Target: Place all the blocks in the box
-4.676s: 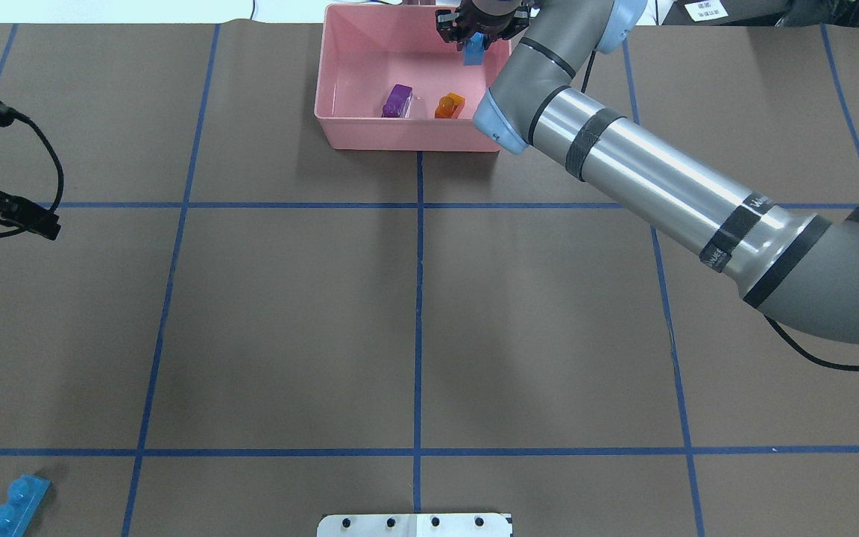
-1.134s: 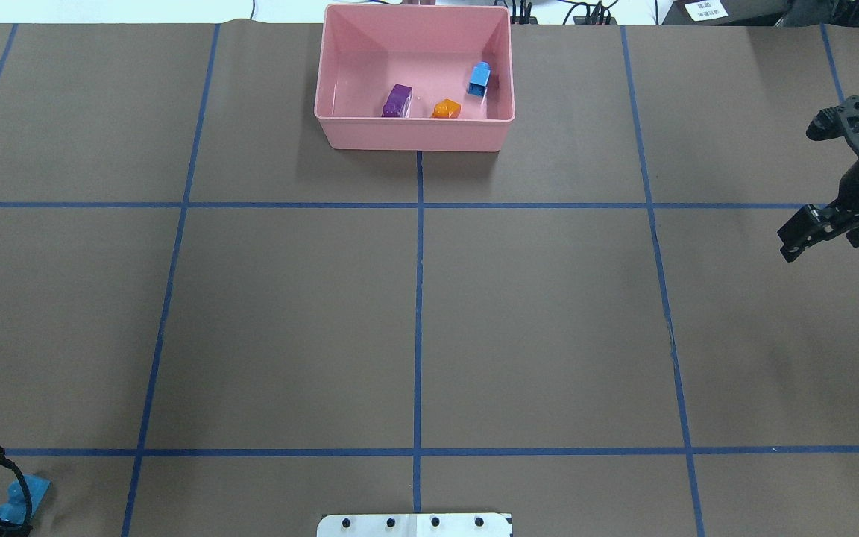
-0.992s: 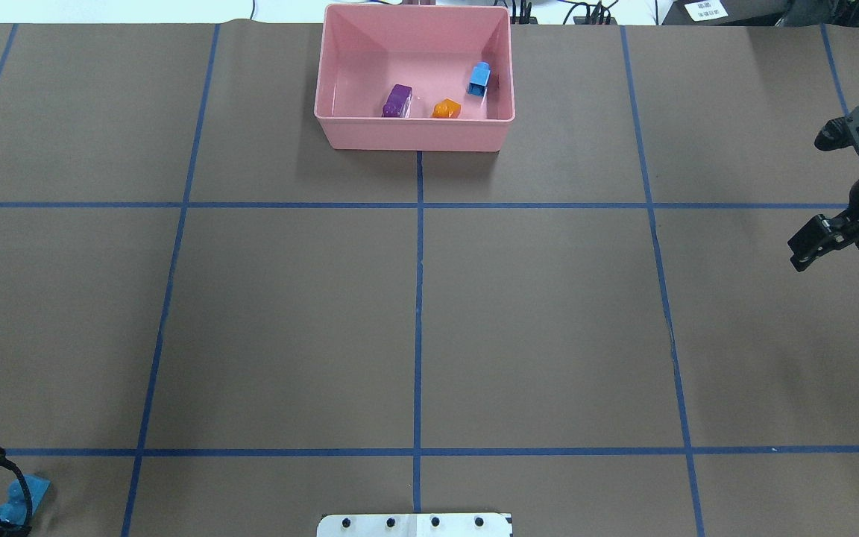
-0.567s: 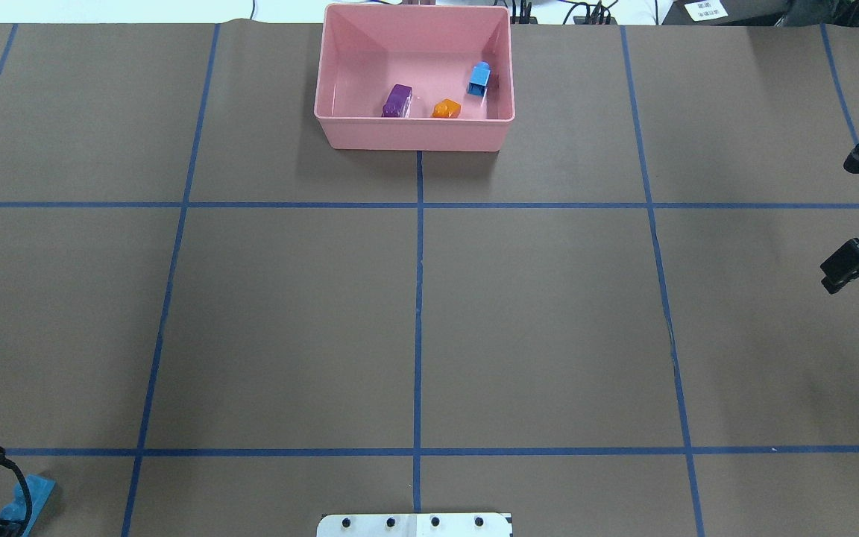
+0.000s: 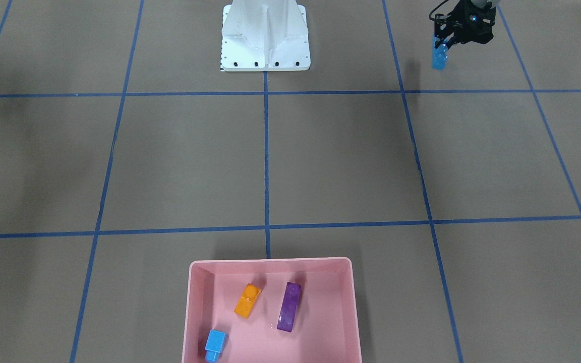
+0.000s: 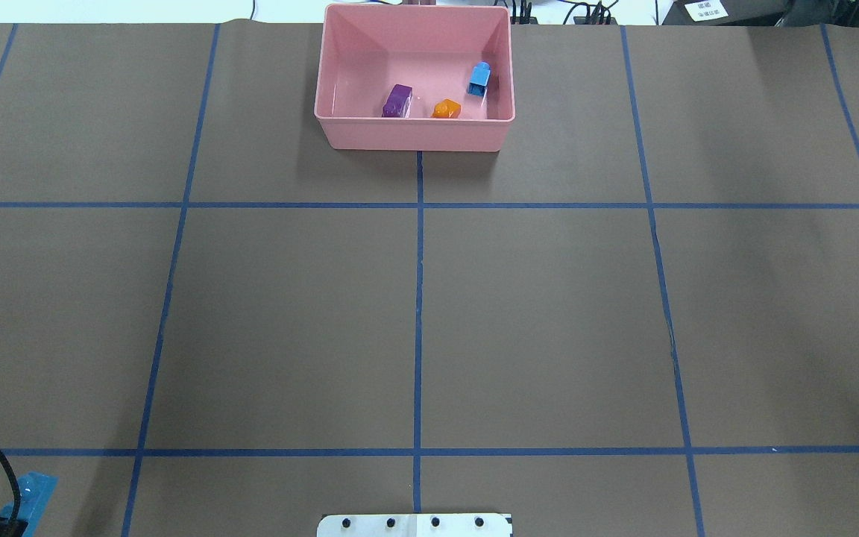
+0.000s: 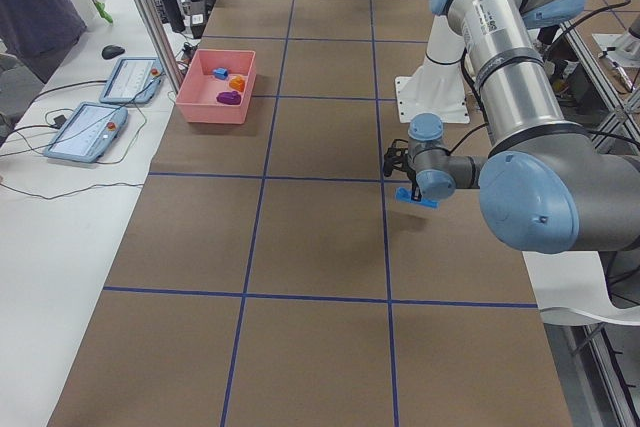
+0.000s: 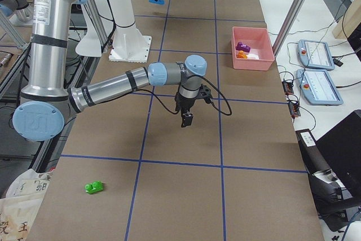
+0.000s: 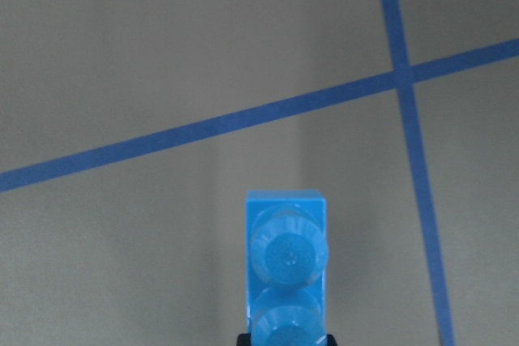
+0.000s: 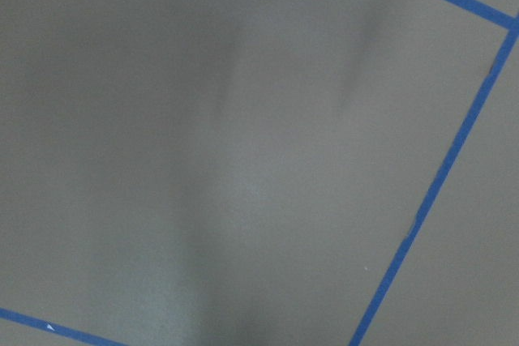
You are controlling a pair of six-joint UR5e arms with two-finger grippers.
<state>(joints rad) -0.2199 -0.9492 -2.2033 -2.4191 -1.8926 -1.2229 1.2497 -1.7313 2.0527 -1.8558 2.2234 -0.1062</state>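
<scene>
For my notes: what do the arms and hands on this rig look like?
The left arm and right arm are round silver-grey tubes with light blue joint caps and black bands. The left hand and right hand are black, and a black cable loops to the right wrist.

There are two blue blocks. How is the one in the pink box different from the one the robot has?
The small blue block lies inside the pink box, while the long blue block is outside it, far across the table. The small blue block lies free, but the long blue block is pinched in the left gripper. The long one also looks longer. Both are light blue studded bricks.
</scene>
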